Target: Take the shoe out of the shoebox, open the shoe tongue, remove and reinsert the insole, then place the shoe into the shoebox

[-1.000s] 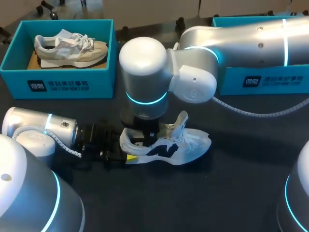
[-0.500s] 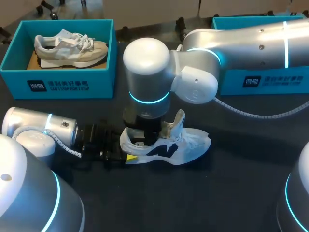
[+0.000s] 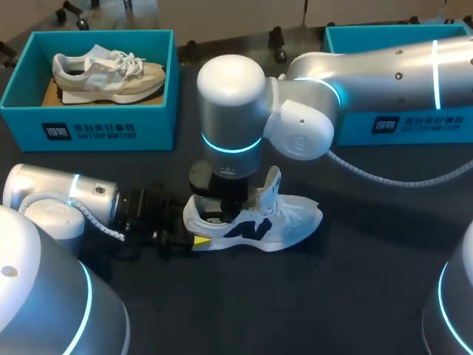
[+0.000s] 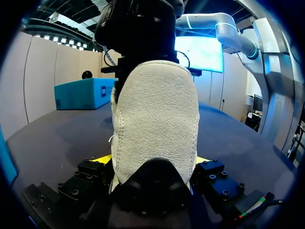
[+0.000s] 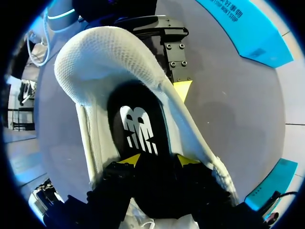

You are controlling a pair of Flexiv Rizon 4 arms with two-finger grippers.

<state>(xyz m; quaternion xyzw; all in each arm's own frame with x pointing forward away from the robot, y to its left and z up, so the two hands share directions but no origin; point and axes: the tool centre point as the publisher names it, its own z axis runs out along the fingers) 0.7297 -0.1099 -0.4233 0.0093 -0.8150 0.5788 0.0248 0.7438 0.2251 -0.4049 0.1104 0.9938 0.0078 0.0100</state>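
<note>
A white shoe (image 3: 284,222) with a dark side logo lies on its sole on the black table, its tongue (image 3: 270,186) raised. My left gripper (image 3: 194,238) lies low on the table, shut on the heel; in the left wrist view the pale heel (image 4: 157,119) fills the gap between the yellow tips of this gripper (image 4: 152,162). My right gripper (image 3: 219,213) reaches down into the shoe's mouth. In the right wrist view that gripper (image 5: 158,160) stands open over the dark insole (image 5: 138,119), which lies flat inside the mesh collar (image 5: 95,62).
At the back left stands a teal shoebox (image 3: 89,129) holding a grey-white shoe (image 3: 107,70). A second teal shoebox (image 3: 414,122) at the back right is partly hidden by my right arm. Bare table lies in front of the shoe.
My right arm's wrist has shifted a little to the right above the shoe, and the tongue stands more upright. The shoe and my left gripper have stayed in place.
</note>
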